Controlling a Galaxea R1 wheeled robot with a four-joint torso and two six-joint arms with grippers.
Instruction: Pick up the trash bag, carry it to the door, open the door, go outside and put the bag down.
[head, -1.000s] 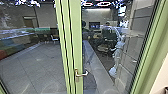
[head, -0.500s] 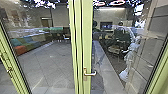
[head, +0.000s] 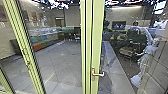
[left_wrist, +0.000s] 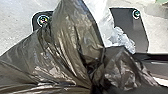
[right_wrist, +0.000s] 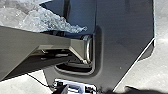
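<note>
1. Task thing: the trash bag (left_wrist: 75, 45), dark and glossy, hangs large before the left wrist camera, its film drawn into a tight gather with a looser flap beside it. Judged to be carried at the left hand.
2. State of left hand: cannot tell how far open; the grip itself is not readable behind the film. Right hand: cannot tell its opening, nor whether it has hold of anything.
3. Clear crumpled plastic (right_wrist: 42, 20) lies close by the robot's base in the right wrist view. Cannot tell whether it belongs to the load.
4. Door: green-framed glass door (head: 97, 37) ahead, lever handle (head: 98, 74) level on its stile, nothing touching it. Cannot tell whether the leaf is latched or slightly ajar.
5. Beyond or mirrored in the glass: coloured seats (head: 36, 46), a lit screen (head: 119, 25), a tiled floor (head: 60, 65). Reflections make depth uncertain.
6. Progress, judged: pick-up done, carry to the door done. Which side the robot stands on is unproven; the strongly lit pale ground (left_wrist: 15, 20) and the furnished room behind the glass favour outside, with the door already passed.
7. Remaining: set-down of the bag. If the robot is in fact indoors, opening and going through are left too.
</note>
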